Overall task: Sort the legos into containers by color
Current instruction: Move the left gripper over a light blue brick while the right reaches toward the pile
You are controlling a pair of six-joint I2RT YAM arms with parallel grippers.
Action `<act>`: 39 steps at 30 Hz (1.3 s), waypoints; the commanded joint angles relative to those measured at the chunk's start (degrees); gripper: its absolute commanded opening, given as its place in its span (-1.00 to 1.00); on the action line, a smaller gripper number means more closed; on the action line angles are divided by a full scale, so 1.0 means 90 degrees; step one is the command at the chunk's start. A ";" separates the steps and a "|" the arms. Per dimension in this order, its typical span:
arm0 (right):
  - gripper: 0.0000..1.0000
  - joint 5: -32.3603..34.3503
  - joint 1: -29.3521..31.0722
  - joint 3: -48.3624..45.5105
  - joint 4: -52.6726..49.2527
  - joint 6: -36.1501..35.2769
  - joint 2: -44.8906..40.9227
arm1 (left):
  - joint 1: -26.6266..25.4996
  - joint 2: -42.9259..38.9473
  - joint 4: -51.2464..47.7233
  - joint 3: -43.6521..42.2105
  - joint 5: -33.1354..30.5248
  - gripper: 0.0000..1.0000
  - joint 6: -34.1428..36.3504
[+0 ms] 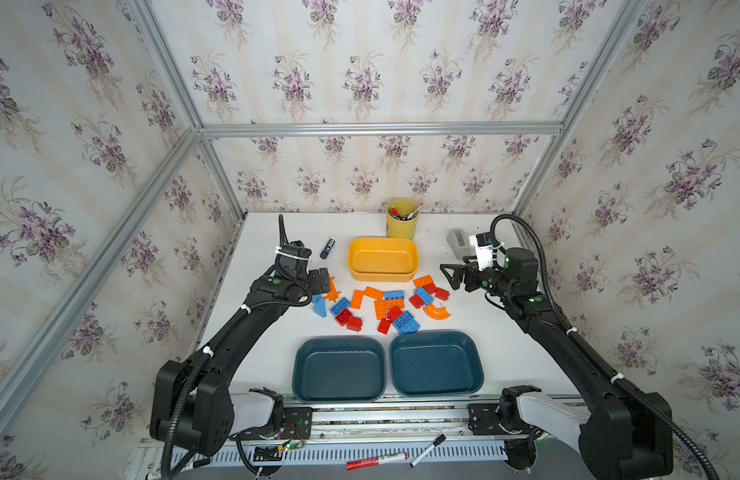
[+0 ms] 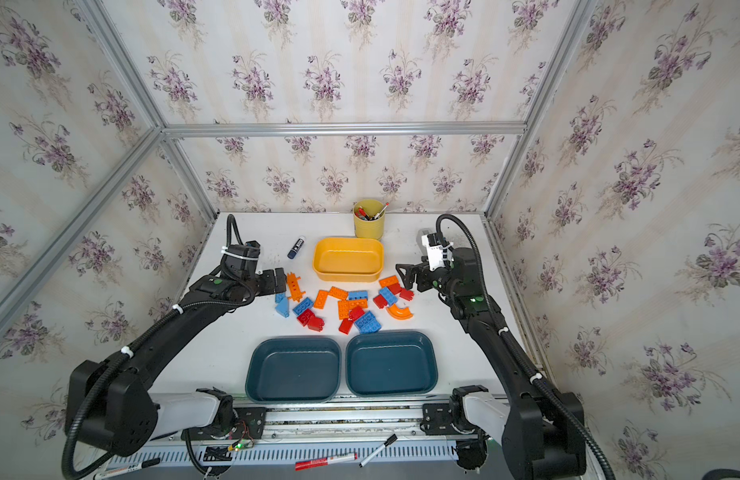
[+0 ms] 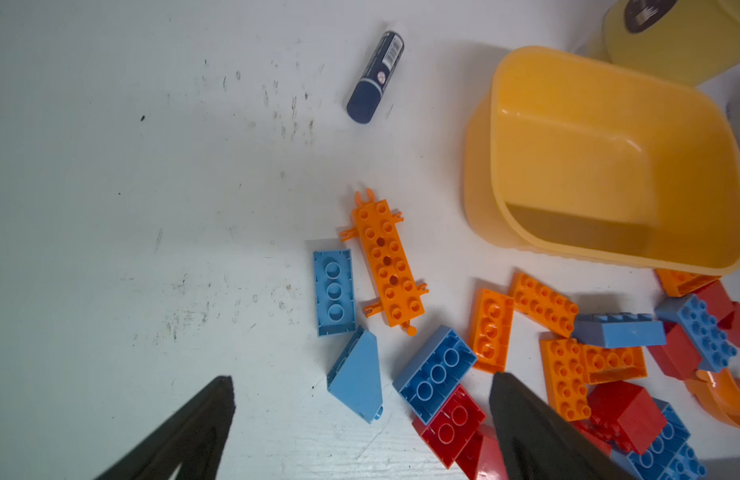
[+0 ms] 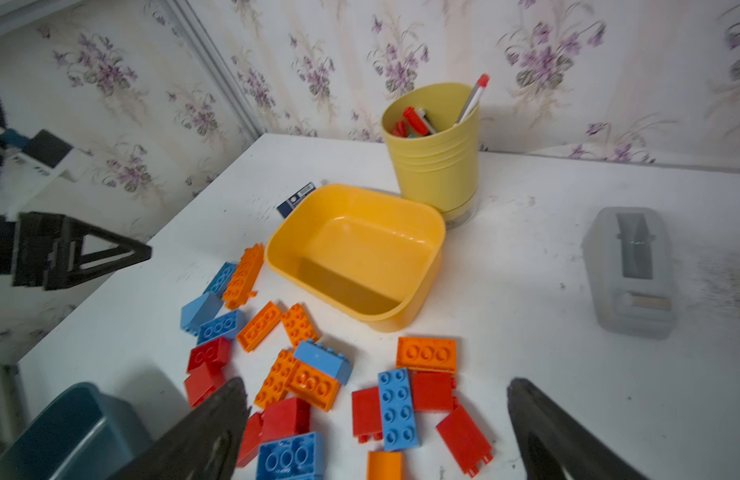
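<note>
The legos point(image 1: 382, 305) point(image 2: 347, 305), blue, orange and red, lie loose on the white table in both top views. Behind them stands an empty yellow-orange container point(image 1: 382, 259) point(image 3: 588, 166) point(image 4: 360, 249). Two empty dark teal containers point(image 1: 339, 370) point(image 1: 436, 363) sit side by side at the front. My left gripper point(image 1: 323, 281) point(image 3: 362, 384) hangs open over the pile's left end, above a light blue slope brick point(image 3: 357, 374) and near the long orange strip point(image 3: 387, 266). My right gripper point(image 1: 450, 276) point(image 4: 376, 386) hangs open over the pile's right end, holding nothing. The curved orange piece point(image 1: 436, 311) lies below it.
A tall yellow cup of pens point(image 1: 401, 220) stands behind the yellow container. A dark blue stick point(image 1: 327, 248) lies at the back left. A translucent tape dispenser point(image 4: 628, 270) sits at the back right. Three markers point(image 1: 376, 461) point(image 1: 428, 444) rest on the front rail.
</note>
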 commanded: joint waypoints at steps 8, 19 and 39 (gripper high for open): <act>0.99 -0.0450 0.1328 0.1013 -0.1808 -0.0389 0.0296 | 0.0028 0.1340 -0.0436 0.0638 0.0188 0.83 0.0565; 0.99 -0.0157 0.1901 0.1145 -0.1813 -0.0279 0.0465 | 0.0471 0.2408 -0.0239 0.0865 0.0452 0.49 0.0462; 0.99 0.0189 0.2088 0.1013 -0.2057 -0.0318 0.0453 | 0.0405 0.3239 -0.0479 0.1307 0.0374 -0.14 0.0417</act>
